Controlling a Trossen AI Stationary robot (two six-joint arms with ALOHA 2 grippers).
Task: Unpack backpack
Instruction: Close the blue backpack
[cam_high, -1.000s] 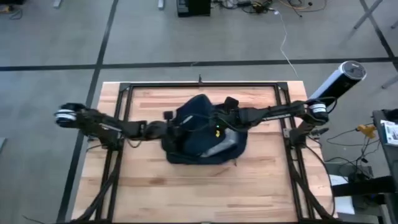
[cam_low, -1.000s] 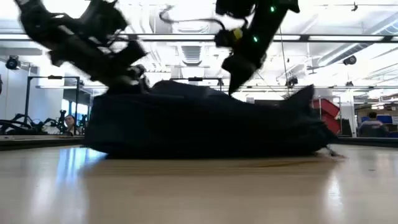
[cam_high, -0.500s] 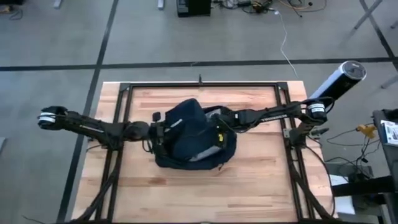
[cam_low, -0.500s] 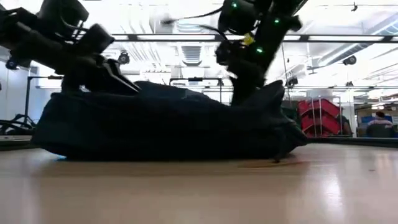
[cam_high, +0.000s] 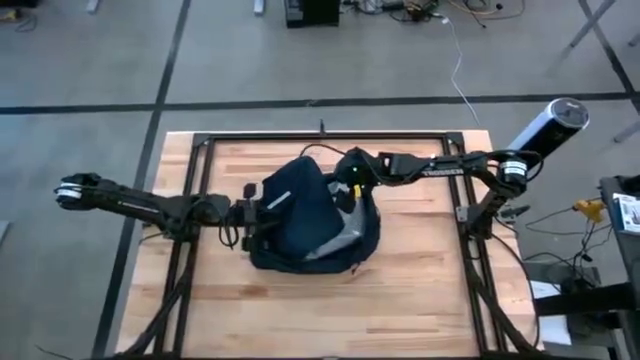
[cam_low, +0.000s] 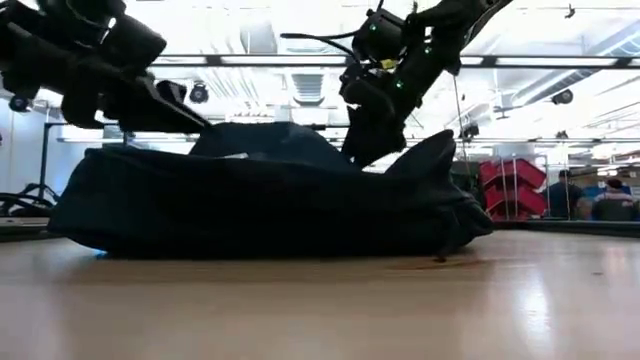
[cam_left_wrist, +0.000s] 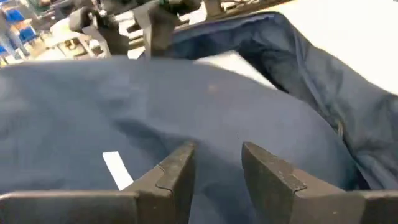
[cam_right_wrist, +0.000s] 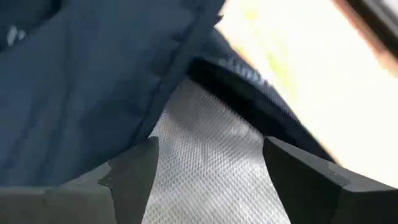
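The dark navy backpack (cam_high: 305, 215) lies slumped on the wooden table (cam_high: 320, 310), its bottom resting flat (cam_low: 260, 215). A short white stripe (cam_left_wrist: 116, 169) shows on its outside and silvery-grey lining (cam_right_wrist: 208, 155) in its opening. My left gripper (cam_high: 258, 210) is at the bag's left side, open at its fabric. My right gripper (cam_high: 350, 187) hovers open over the opening on the bag's far right side, its fingers (cam_right_wrist: 134, 171) on either side of the lining. I cannot tell whether they touch it. My left gripper has its two fingers open at the backpack's navy outer fabric (cam_left_wrist: 214, 165), close to the white stripe. It comes nearly level from the table's left. The backpack stays lying on the table, its fabric slack.
A black metal frame (cam_high: 200, 145) runs around the table top. A white cylinder (cam_high: 545, 125) stands past the right far corner. Bare wood lies in front of the bag toward the near edge. People and shelves show in the room behind.
My left gripper has drawn back toward the table's left edge, and the backpack has slid left along the table with it. My right gripper followed left at first, then rose and pulled back toward the far edge, above the bag's opening.
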